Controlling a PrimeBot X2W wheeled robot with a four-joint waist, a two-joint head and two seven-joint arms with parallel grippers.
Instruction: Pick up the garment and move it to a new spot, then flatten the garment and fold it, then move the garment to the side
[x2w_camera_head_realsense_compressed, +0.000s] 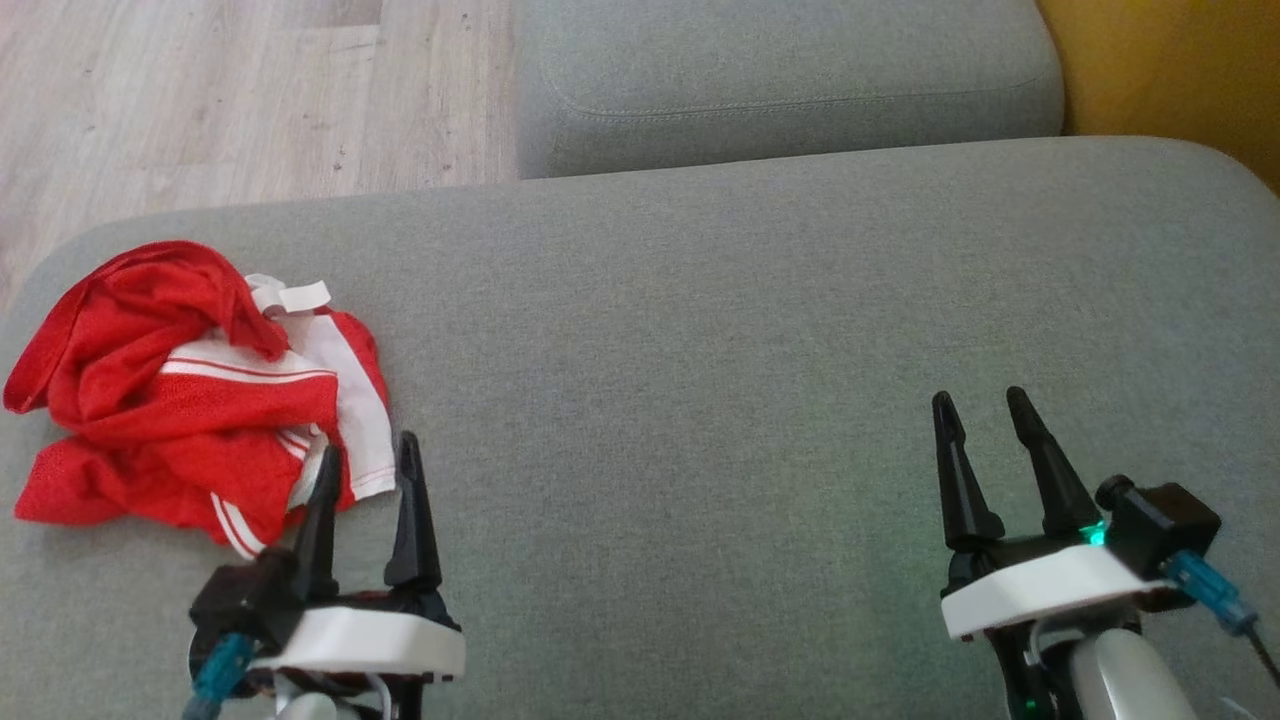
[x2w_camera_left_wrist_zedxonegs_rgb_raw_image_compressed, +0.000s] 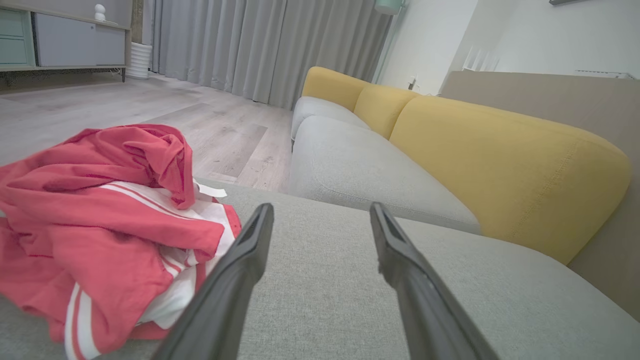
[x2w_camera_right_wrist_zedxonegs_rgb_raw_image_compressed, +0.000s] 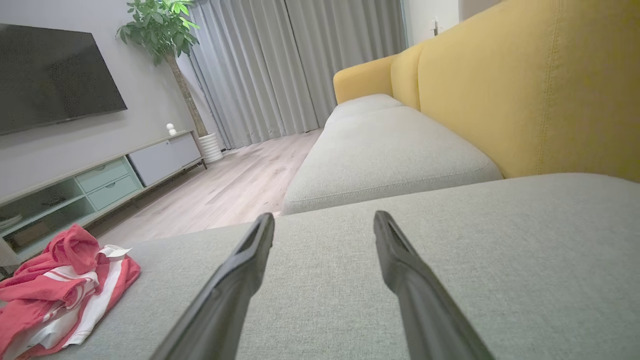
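Note:
The garment (x2w_camera_head_realsense_compressed: 190, 390) is a red and white sports top, crumpled in a heap at the left end of the grey sofa seat (x2w_camera_head_realsense_compressed: 700, 350). It also shows at the left of the left wrist view as a bunched garment (x2w_camera_left_wrist_zedxonegs_rgb_raw_image_compressed: 100, 235), and at the lower left of the right wrist view as a small garment heap (x2w_camera_right_wrist_zedxonegs_rgb_raw_image_compressed: 60, 285). My left gripper (x2w_camera_head_realsense_compressed: 368, 448) stands open just beside the garment's near right edge, its left finger over the white hem, holding nothing. My right gripper (x2w_camera_head_realsense_compressed: 982, 402) is open and empty over bare seat fabric at the right.
A second grey seat cushion (x2w_camera_head_realsense_compressed: 780, 90) lies beyond the first, with a yellow backrest (x2w_camera_left_wrist_zedxonegs_rgb_raw_image_compressed: 500, 165) along the right. Wooden floor (x2w_camera_head_realsense_compressed: 200, 100) runs past the sofa's left end. A TV cabinet (x2w_camera_right_wrist_zedxonegs_rgb_raw_image_compressed: 100, 180), a potted plant (x2w_camera_right_wrist_zedxonegs_rgb_raw_image_compressed: 165, 45) and curtains (x2w_camera_right_wrist_zedxonegs_rgb_raw_image_compressed: 300, 65) stand farther off.

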